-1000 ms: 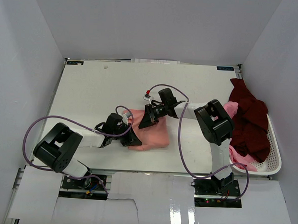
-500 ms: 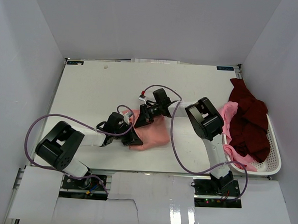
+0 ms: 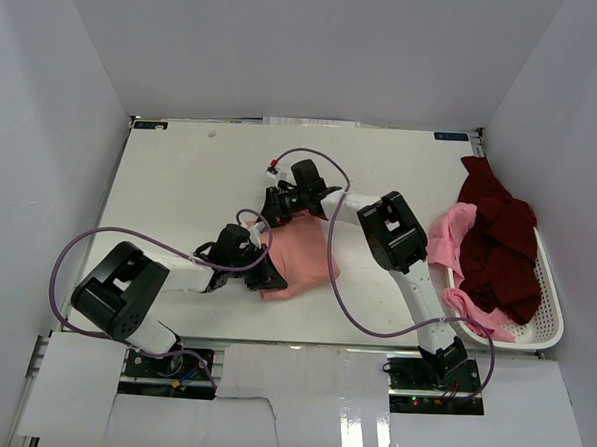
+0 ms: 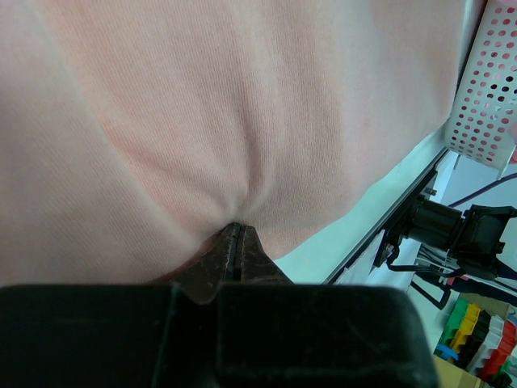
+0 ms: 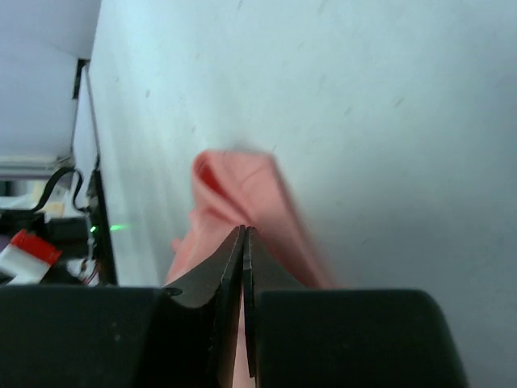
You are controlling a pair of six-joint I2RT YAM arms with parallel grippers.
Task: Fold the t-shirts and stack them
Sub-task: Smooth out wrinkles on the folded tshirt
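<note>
My left gripper (image 4: 235,233) is pinched tight on the salmon-pink t-shirt (image 4: 242,105), soft fine-knit cloth puckering there. My right gripper (image 5: 244,234) clamps a bunched fold.

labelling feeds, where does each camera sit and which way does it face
Top external: above and behind, looking down at the table; left arm, right arm show.
Left wrist: on the left gripper, facing the salmon shirt it pinches; fingers show.
Right wrist: on the right gripper, facing across the table; fingers show.
All three share that shirt.
</note>
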